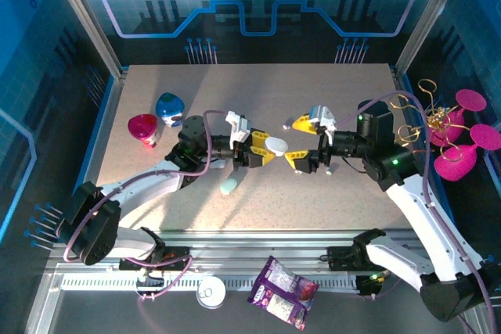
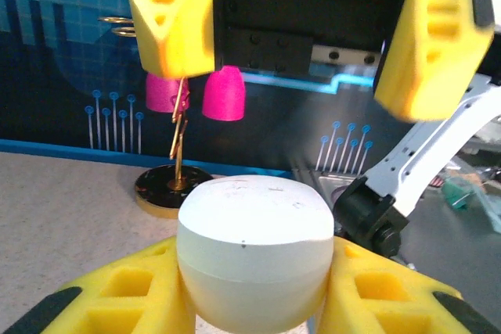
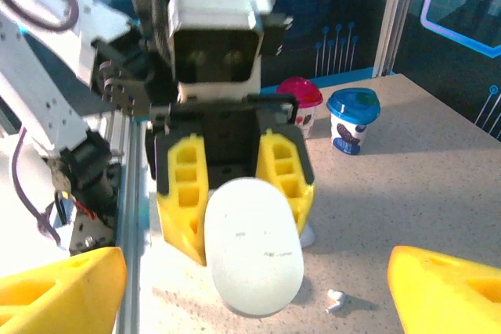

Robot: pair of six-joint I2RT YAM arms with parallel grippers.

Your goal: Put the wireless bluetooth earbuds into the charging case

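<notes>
A white pebble-shaped charging case (image 1: 275, 145) is held above the table, lid down, with my left gripper (image 1: 264, 150) shut on it. In the left wrist view the case (image 2: 254, 248) sits between the yellow fingers (image 2: 117, 303). My right gripper (image 1: 301, 141) faces it with its jaws wide open, just short of the case and holding nothing. In the right wrist view the case (image 3: 252, 244) hangs beyond my own spread fingertips (image 3: 66, 287). Tiny white earbuds lie on the table beside the case, and the same earbuds show in the top view.
A mint case (image 1: 229, 185) lies on the table under the left arm. A pink cup (image 1: 143, 128) and a blue cup (image 1: 169, 107) stand at the far left. A pink flower ornament (image 1: 458, 138) stands off the right edge. A snack packet (image 1: 282, 287) lies by the arm bases.
</notes>
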